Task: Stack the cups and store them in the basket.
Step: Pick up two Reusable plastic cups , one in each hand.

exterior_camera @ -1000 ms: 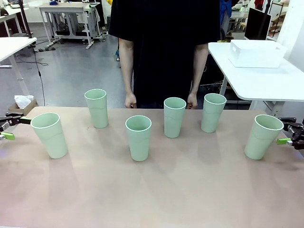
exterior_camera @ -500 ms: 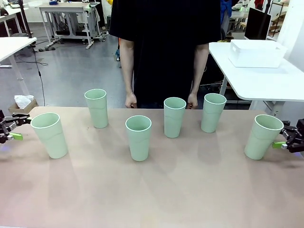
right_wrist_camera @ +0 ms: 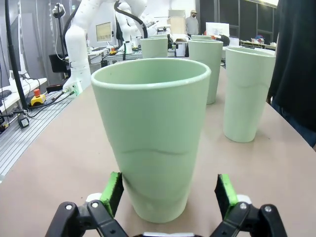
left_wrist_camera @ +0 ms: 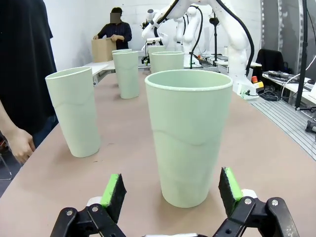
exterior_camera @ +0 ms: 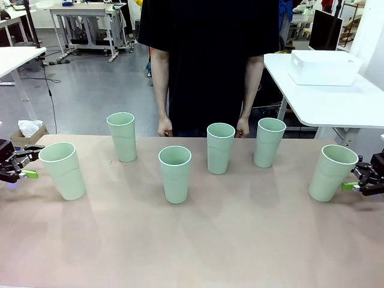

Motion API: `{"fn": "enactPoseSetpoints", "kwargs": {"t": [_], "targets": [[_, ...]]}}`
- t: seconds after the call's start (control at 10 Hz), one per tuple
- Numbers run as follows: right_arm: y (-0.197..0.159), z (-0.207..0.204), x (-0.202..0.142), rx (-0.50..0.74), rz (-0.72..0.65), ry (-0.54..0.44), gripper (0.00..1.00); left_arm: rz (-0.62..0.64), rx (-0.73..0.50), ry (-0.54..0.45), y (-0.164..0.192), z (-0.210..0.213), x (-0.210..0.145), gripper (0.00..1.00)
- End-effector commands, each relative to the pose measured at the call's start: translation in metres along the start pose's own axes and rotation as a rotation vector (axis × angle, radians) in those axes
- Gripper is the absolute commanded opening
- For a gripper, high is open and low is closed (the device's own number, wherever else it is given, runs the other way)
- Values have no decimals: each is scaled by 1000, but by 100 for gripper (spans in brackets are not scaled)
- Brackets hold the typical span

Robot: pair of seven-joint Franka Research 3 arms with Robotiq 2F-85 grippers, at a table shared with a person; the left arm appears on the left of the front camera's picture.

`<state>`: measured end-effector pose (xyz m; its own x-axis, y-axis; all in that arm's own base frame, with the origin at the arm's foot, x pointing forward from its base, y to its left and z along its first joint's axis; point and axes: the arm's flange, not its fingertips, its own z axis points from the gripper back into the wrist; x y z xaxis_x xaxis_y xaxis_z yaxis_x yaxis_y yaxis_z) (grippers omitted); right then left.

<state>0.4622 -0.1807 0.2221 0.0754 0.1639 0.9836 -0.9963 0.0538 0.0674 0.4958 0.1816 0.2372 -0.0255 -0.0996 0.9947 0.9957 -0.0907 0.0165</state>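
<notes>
Both pairs are spread wide, holding nothing. My left fingers [left_wrist_camera: 114, 190] face the left-end cup [left_wrist_camera: 190, 133] and my right fingers [right_wrist_camera: 226, 191] the right-end cup [right_wrist_camera: 153, 133], each just ahead. I judge this the first pickup: advance, close, lift. The basket [exterior_camera: 324, 75] stands well beyond my right fingers.

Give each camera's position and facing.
Front: between the arms, facing the person across the table; left gripper, right gripper at edges.
Left wrist: at the table's left end, looking along it; open gripper before the leftmost cup.
Right wrist: right end, facing back; open gripper before the rightmost cup.
Shared: both wrist views see the cup row from opposite ends.
</notes>
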Motion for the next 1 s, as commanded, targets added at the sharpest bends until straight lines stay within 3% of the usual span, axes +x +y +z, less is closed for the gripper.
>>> {"fn": "enactPoseSetpoints", "kwargs": {"t": [0.0, 0.9], "targets": [[0, 0, -1, 36, 40, 0, 100, -54, -23, -4, -7, -4, -14, 100], [3, -4, -4, 76, 26, -19, 100, -58, -101, -30, -4, -29, -23, 100]]}}
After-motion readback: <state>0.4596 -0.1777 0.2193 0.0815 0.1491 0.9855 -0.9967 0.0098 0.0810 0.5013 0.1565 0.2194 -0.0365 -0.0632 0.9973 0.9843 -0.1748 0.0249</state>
